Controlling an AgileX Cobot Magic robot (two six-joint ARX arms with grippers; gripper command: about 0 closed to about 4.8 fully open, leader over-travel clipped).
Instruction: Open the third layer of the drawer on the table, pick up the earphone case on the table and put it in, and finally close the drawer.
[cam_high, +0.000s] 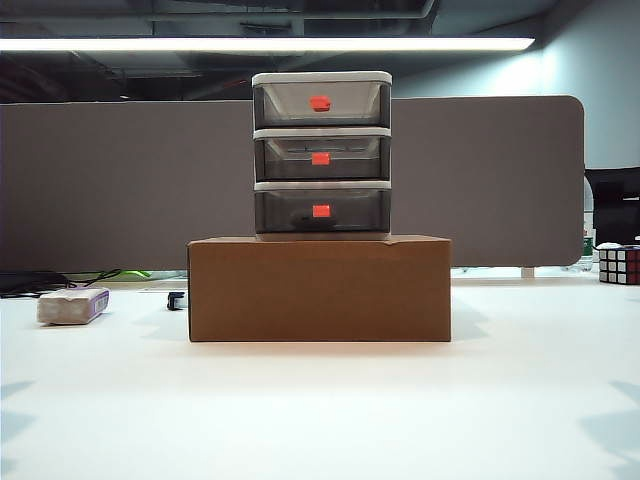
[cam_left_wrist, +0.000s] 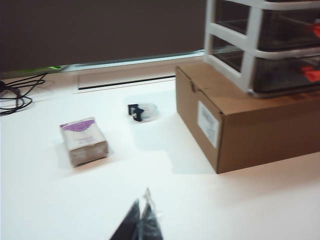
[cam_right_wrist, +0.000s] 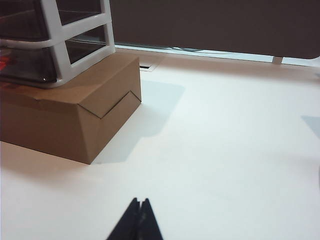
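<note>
All three drawers look shut in the drawer unit (cam_high: 321, 155) on the cardboard box (cam_high: 319, 289). The earphone case isn't visible (perhaps already inside the smoky bottom drawer (cam_high: 321, 211)). Left tool (cam_left_wrist: 141, 218) and right tool (cam_right_wrist: 138, 218) hover pressed together, empty but for a thin clear scrap at the left one's tips, over the smooth white desk (cam_high: 320, 410).

No text is legible: the box's white label (cam_left_wrist: 208, 124) and the block's purple label (cam_left_wrist: 80, 127) blur.

A long grey-brown fabric partition panel (cam_high: 120, 180) with rounded corners stands behind the plain white desk (cam_high: 320, 410). Above it a bright fluorescent strip light (cam_high: 265, 44) runs beneath a dark ceiling; a pale blue-grey wall (cam_high: 600, 70) rises at right.
</note>
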